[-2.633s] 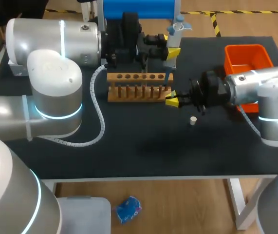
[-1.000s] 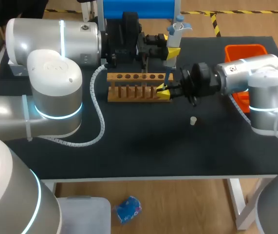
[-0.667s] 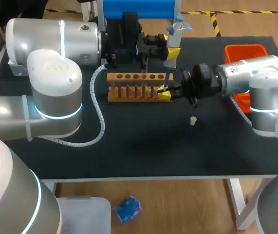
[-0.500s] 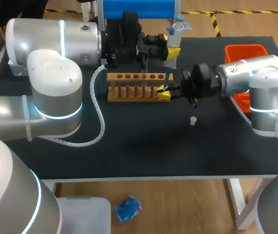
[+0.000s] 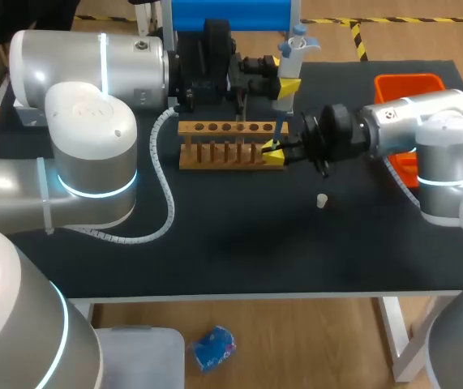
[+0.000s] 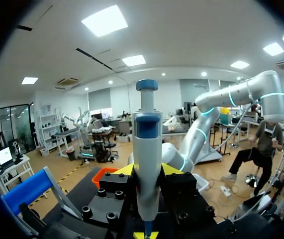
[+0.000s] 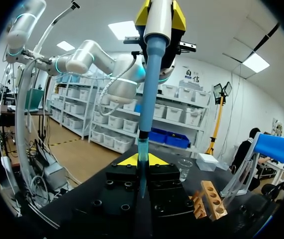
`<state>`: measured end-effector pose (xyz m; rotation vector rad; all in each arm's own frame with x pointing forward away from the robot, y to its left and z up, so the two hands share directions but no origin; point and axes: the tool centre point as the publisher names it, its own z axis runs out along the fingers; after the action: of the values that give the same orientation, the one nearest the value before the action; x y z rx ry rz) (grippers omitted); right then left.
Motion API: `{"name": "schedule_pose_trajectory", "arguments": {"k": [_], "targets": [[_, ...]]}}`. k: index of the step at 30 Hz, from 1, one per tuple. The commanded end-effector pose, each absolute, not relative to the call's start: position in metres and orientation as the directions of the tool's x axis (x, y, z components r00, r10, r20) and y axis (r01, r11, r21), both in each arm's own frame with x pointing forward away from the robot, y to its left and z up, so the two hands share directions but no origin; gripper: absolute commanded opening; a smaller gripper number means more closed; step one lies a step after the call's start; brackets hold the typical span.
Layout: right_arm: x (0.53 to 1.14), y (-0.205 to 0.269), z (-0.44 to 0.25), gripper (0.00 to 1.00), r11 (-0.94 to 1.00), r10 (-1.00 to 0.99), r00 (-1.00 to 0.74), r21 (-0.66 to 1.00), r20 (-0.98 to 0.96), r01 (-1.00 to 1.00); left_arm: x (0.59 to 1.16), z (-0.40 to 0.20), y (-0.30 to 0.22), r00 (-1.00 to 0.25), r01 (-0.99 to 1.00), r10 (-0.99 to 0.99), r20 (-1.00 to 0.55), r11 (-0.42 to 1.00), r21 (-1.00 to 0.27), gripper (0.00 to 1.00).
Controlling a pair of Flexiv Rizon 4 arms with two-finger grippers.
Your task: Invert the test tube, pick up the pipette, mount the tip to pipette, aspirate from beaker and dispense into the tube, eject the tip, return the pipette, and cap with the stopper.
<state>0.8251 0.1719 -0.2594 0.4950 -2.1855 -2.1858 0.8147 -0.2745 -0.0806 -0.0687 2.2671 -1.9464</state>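
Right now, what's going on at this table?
The left gripper holds the pipette upright above the right end of the wooden rack. The right gripper sits just below, apparently clamped on the tip at the pipette's lower end. The small white stopper lies loose on the table nearby.

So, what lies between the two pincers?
The pipette: its blue shaft runs from the left pincer down to the right pincer, clearest in the right wrist view.
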Motion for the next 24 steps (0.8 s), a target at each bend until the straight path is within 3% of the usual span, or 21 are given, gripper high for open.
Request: {"name": "schedule_pose_trajectory", "arguments": {"k": [1, 24], "targets": [[0.8226, 0.1724, -0.256, 0.0, -0.028, -0.233, -0.951, 0.978, -0.205, -0.204, 0.8147, -0.0827, -0.2732, -0.987, 0.066, -0.134, -0.087, 0.153, -0.986, 0.0], [0.8257, 0.1742, -0.2527, 0.0, -0.029, -0.227, -0.959, 0.985, -0.171, -0.168, 0.8147, -0.0827, -0.2732, -0.987, 0.066, -0.134, -0.087, 0.153, -0.986, 0.0]]}}
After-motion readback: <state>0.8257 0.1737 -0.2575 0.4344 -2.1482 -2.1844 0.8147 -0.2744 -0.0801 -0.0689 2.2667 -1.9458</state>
